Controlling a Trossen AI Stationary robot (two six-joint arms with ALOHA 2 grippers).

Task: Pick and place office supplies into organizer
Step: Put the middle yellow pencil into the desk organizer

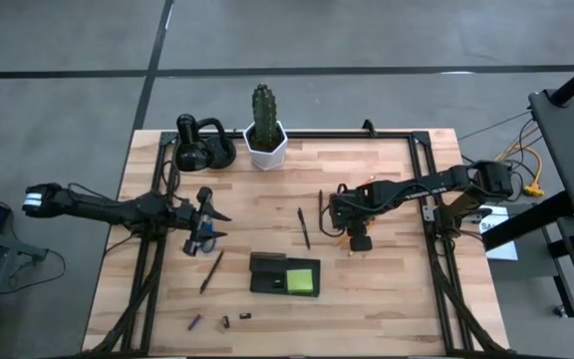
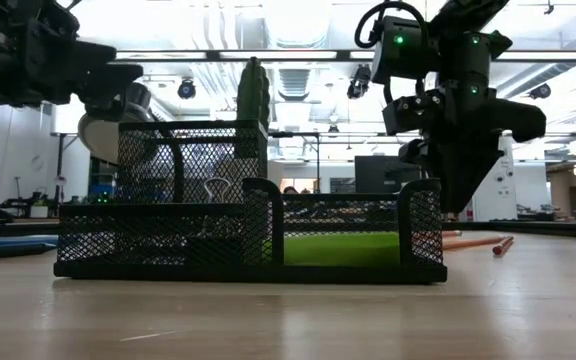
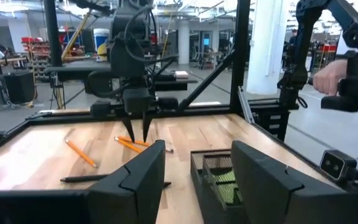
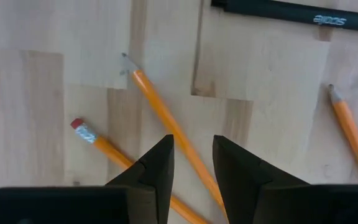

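My right gripper (image 1: pixel 353 239) points down, open by a narrow gap, over several orange pencils (image 4: pixel 160 112) that lie on the table right of centre. Its fingers stand on either side of one pencil and hang above it in the low view (image 2: pixel 458 205). My left gripper (image 1: pixel 209 214) is partly open and empty (image 3: pixel 197 162) at the table's left, over the blue-handled scissors (image 1: pixel 201 242). The black mesh organizer (image 1: pixel 285 274) stands near the front centre with the lime-green sticky-note pad (image 1: pixel 303 279) in it. Dark pens (image 1: pixel 304 227) (image 1: pixel 211 271) and tiny clips (image 1: pixel 225 322) lie on the table.
A white cactus pot (image 1: pixel 265 140) and a black rounded gadget (image 1: pixel 202 145) stand at the far edge. A black frame rail (image 1: pixel 427 179) runs along the table's sides. A dark pen (image 4: pixel 284 12) lies just left of the pencils. Bare wood lies at the front right.
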